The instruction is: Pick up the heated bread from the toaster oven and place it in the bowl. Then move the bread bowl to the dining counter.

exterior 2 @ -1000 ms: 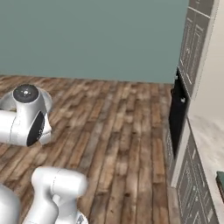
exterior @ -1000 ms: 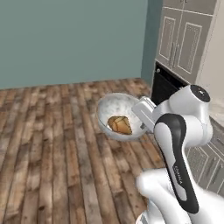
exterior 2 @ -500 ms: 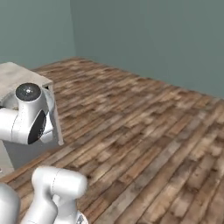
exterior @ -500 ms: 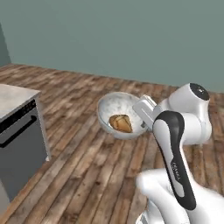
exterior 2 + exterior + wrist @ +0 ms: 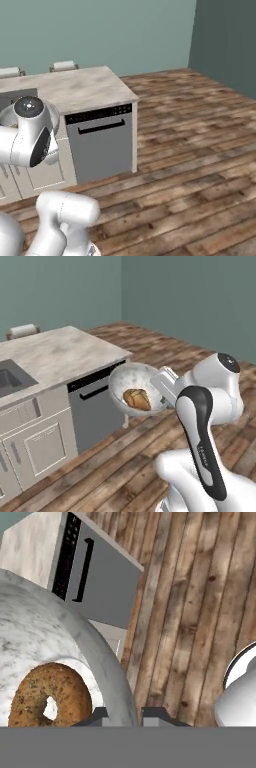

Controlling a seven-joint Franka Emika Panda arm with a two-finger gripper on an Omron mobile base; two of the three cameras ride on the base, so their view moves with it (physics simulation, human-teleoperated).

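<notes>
The marbled bowl carries the bread, a seeded brown ring in the hand view, and hangs in the air over the wooden floor beside the dining surface, its rim pinched by the gripper on the bent arm.

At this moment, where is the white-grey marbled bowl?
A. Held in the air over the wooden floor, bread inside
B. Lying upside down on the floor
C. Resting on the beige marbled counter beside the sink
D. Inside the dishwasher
A: the white-grey marbled bowl hangs at the end effector above the wooden floor, holding the brown bread.
</notes>
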